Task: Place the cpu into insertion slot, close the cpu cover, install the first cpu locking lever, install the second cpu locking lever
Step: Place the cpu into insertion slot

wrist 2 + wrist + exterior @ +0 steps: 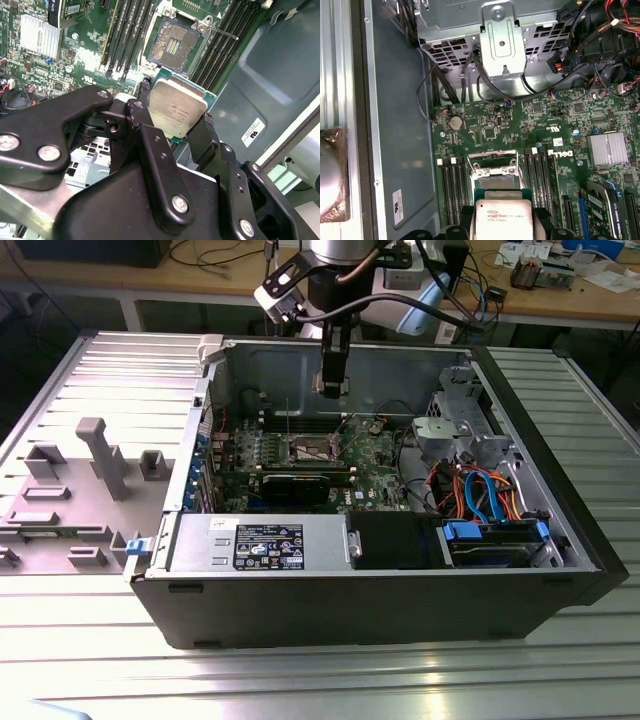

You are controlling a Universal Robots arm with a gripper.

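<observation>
Currently held: cpu [178,106], a thin, rigid chip with a smooth metal lid. Judged light, slippery and fragile underneath, so best gripped by opposite edges. Gripper [331,390], upper centre of the exterior view, pinches those edges, clear of the insertion slot [172,42].

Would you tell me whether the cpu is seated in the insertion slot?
Out: the fingers hold the cpu apart from the insertion slot, whose centre lies bare.
</observation>
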